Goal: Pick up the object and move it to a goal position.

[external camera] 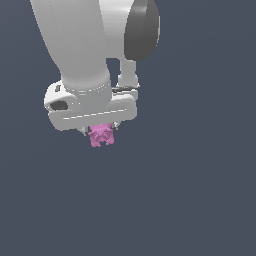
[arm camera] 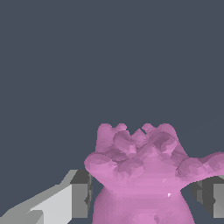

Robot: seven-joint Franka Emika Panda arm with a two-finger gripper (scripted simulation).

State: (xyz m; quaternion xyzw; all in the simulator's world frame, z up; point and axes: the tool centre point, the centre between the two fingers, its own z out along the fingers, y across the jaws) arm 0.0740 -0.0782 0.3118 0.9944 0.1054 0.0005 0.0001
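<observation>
The object (external camera: 101, 135) is a small pink-magenta knobbly lump hanging just under the white hand of the arm in the exterior view. My gripper (external camera: 101, 133) holds it between its short dark fingers, which are mostly hidden behind the hand and the lump. In the wrist view the object (arm camera: 142, 175) fills the space between the two fingers (arm camera: 81, 194), one on each side and pressed against it. My gripper (arm camera: 144, 197) is shut on the object. No goal mark shows in either view.
The white arm (external camera: 80, 45) with its dark grey joint cap (external camera: 141, 32) rises above the hand. Everything behind is a flat dark blue-grey ground (external camera: 200, 190) with no other objects or edges.
</observation>
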